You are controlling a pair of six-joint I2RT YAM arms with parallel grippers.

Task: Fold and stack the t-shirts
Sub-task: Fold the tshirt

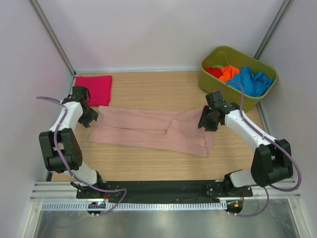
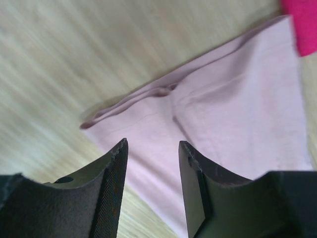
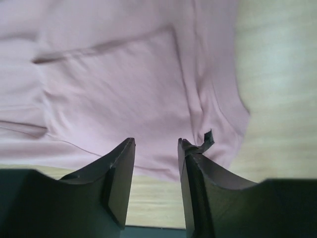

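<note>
A dusty-pink t-shirt (image 1: 153, 130) lies flat across the middle of the wooden table as a long folded band. My left gripper (image 1: 88, 115) hovers at its left end, open, with nothing between the fingers. In the left wrist view the gripper (image 2: 152, 144) stands over the pink cloth (image 2: 237, 114). My right gripper (image 1: 207, 121) hangs over the shirt's right end, also open and empty. The right wrist view has the gripper (image 3: 156, 141) above the pink cloth's edge (image 3: 114, 84). A folded magenta t-shirt (image 1: 94, 89) rests at the back left, and its corner (image 2: 303, 25) shows in the left wrist view.
An olive-green tub (image 1: 207, 82) stands at the back right and holds crumpled red (image 1: 214, 72), orange (image 1: 229, 73) and blue (image 1: 252, 82) t-shirts. White walls with metal posts close the table in on three sides. A black rail runs along the near edge.
</note>
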